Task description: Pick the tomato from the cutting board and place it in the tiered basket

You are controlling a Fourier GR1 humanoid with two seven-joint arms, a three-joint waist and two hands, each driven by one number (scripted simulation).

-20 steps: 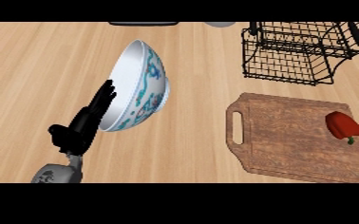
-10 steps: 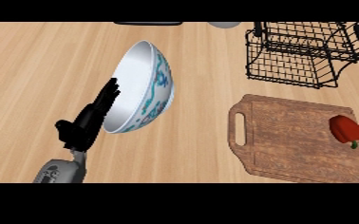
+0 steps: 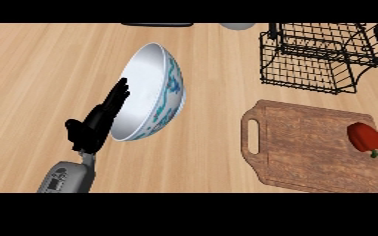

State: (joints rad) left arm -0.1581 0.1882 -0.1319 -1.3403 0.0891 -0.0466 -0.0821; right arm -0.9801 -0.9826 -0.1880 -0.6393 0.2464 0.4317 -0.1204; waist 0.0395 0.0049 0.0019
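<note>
A red tomato (image 3: pixel 363 136) lies at the right edge of the wooden cutting board (image 3: pixel 303 147), partly cut off by the view's border. The black wire tiered basket (image 3: pixel 316 55) stands at the upper right, behind the board. My left hand (image 3: pixel 96 122) shows at the lower left with its fingers straight, pointing up beside a large white bowl with a blue pattern (image 3: pixel 151 97) that stands tilted on its edge. The left hand is far from the tomato. My right hand is out of view.
A dark flat object (image 3: pixel 156 24) and a pale rounded object (image 3: pixel 238 26) sit at the counter's far edge. Bare wooden counter (image 3: pixel 52 65) spreads to the left and between the bowl and the board.
The view has shifted slightly: the tomato sits closer to the right border, the hand and bowl a little further right. The left hand stays open beside the bowl.
</note>
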